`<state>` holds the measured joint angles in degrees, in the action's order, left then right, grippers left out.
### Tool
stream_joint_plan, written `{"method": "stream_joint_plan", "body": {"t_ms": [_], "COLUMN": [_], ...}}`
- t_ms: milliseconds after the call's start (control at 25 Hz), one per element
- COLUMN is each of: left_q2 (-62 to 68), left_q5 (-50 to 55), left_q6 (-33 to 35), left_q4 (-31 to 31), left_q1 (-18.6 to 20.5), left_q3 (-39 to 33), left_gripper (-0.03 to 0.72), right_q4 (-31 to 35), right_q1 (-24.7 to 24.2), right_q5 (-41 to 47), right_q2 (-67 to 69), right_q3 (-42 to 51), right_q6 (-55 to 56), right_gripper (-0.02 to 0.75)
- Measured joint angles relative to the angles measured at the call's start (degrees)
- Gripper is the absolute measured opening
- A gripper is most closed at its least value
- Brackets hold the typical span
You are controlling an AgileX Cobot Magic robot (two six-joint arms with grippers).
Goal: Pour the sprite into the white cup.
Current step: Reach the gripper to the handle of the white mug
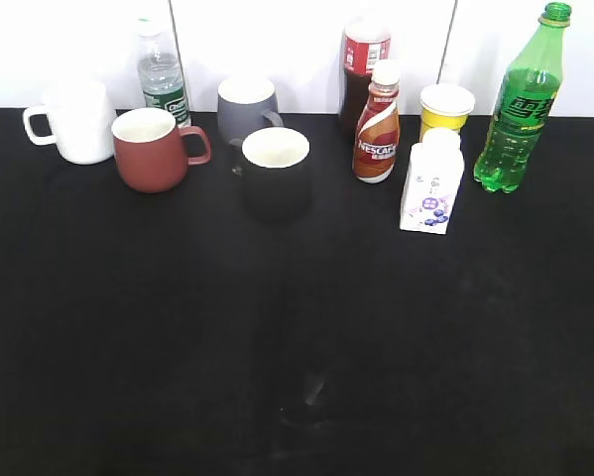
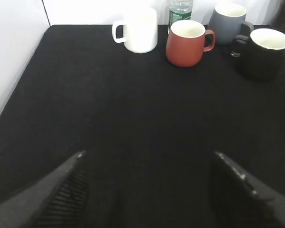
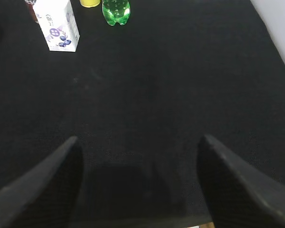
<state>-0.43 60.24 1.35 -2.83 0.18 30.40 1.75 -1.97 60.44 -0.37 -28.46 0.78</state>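
Observation:
The sprite [image 1: 521, 104] is a tall green bottle with a green cap, upright at the back right of the black table; its base shows in the right wrist view [image 3: 116, 12]. The white cup [image 1: 73, 121] is a plain white mug with its handle to the left, at the back left; it also shows in the left wrist view [image 2: 138, 30]. My left gripper [image 2: 147, 154] is open and empty, high over the near left of the table. My right gripper [image 3: 138, 137] is open and empty over the near right. Neither gripper shows in the exterior view.
Along the back stand a clear water bottle [image 1: 162, 74], red mug [image 1: 152, 149], grey mug [image 1: 247, 107], black mug with white inside [image 1: 275, 171], Nescafe bottle [image 1: 377, 124], cola bottle [image 1: 362, 69], yellow cup [image 1: 445, 107] and white carton [image 1: 431, 182].

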Motion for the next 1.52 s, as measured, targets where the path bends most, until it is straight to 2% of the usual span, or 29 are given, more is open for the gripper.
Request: {"method": "stream_joint_plan", "body": {"t_ms": [200,400,520,640,800,920,1200,1320,1440,1520], "left_q2": [0.0,0.0,6.1,23.9,52.5,68.3,93.8,103.9,113.1,118.6], "left_q5": [0.0,-2.5,-26.9,-54.7,-77.7,-93.1,-113.3,-118.3,-118.8,-117.3], "left_q6": [0.0,0.0,0.0,0.0,0.0,0.0,0.0,0.0,0.0,0.0], "left_q4": [0.0,-0.8,-0.8,0.8,1.2,1.2,1.2,-1.4,-0.9,4.2], "left_q1": [0.0,0.0,0.0,0.0,0.0,0.0,0.0,0.4,3.2,5.5], "left_q3": [0.0,1.1,2.2,0.8,0.0,0.0,0.0,1.0,7.9,14.4], "left_gripper": [0.589,0.522,0.519,0.519,0.516,0.516,0.501,0.501,0.501,0.501], "right_q4": [0.0,0.0,0.0,0.0,0.0,0.0,0.0,0.0,0.0,0.0], "right_q1": [0.0,0.0,0.0,0.0,0.0,0.0,0.0,0.0,0.0,0.0], "right_q5": [0.0,0.0,0.0,0.0,0.0,0.0,0.0,0.0,0.0,0.0], "right_q2": [0.0,0.0,0.0,0.0,0.0,0.0,0.0,0.0,0.0,0.0], "right_q3": [0.0,0.0,0.0,0.0,0.0,0.0,0.0,0.0,0.0,0.0], "right_q6": [0.0,0.0,0.0,0.0,0.0,0.0,0.0,0.0,0.0,0.0], "right_gripper": [0.557,0.557,0.557,0.557,0.557,0.557,0.557,0.557,0.557,0.557]}}
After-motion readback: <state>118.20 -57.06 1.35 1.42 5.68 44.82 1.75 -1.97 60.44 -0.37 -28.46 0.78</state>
